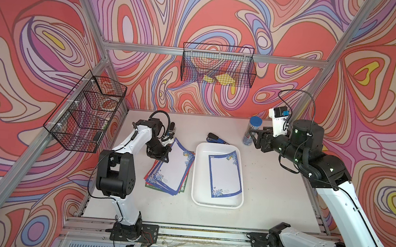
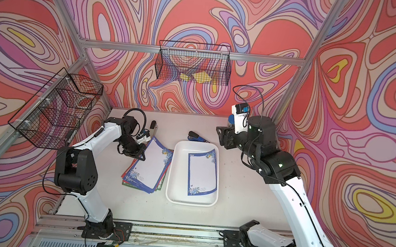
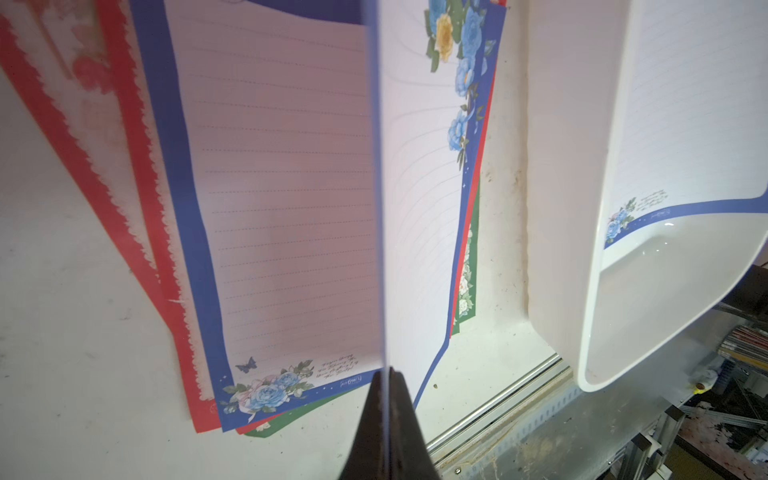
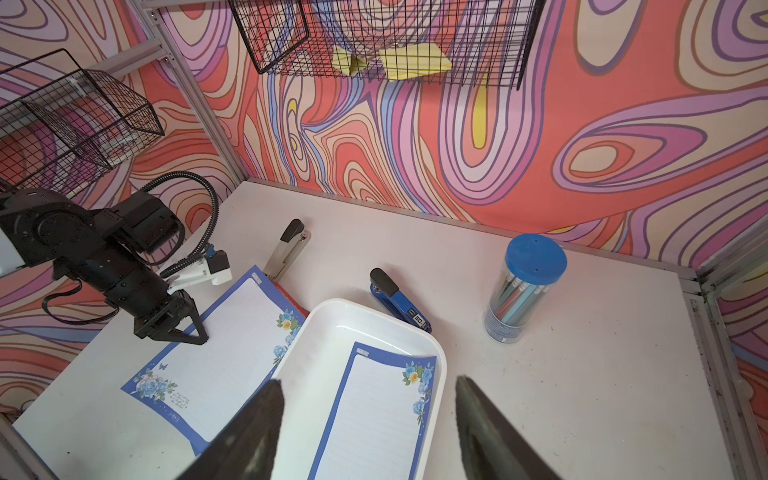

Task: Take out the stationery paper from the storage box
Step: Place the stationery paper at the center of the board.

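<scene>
"50" on the blue stapler (image 4: 400, 301) (tiny print)

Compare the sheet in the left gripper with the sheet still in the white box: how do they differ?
The held sheet is pinched at one edge by the shut left gripper; the box sheet is touched by nothing. The held sheet is outside, over the pile on the table; the box sheet lies inside the storage box. Both have blue floral borders and lined white centres.

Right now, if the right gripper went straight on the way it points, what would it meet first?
Probably the patterned back wall, seen beyond the fingers of the open right gripper; depth is unclear.
</scene>
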`<state>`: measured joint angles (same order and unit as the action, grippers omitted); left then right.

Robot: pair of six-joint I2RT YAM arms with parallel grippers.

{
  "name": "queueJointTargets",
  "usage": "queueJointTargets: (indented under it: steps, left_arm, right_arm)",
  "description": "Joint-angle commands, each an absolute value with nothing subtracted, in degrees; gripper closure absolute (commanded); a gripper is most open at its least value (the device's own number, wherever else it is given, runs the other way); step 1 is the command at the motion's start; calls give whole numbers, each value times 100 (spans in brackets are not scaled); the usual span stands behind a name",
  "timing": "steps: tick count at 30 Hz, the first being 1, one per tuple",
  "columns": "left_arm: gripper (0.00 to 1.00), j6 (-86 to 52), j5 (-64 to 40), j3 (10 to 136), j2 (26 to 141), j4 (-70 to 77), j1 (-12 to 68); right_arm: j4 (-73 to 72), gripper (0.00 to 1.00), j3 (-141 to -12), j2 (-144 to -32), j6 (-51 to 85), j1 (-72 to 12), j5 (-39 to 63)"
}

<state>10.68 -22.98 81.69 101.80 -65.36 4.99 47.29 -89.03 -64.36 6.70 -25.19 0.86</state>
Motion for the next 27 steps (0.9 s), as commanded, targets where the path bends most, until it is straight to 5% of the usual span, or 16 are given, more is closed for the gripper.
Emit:
queueJointTargets:
  steps: [1,18,27]
  left_arm:
    - [100,1097,-1949,8306,10296,-6768,457]
    - [100,897,-1094,8347,10836,-6491,448]
    - [79,765,-485,8200,10613,-6155,449]
  right_arm:
    - [4808,31,-9018,-6485,741,-2509,97]
    - [5069,30,-9175,-6785,624,-2511,24]
    - [5155,30,-9127,-6704,778,-2510,-67]
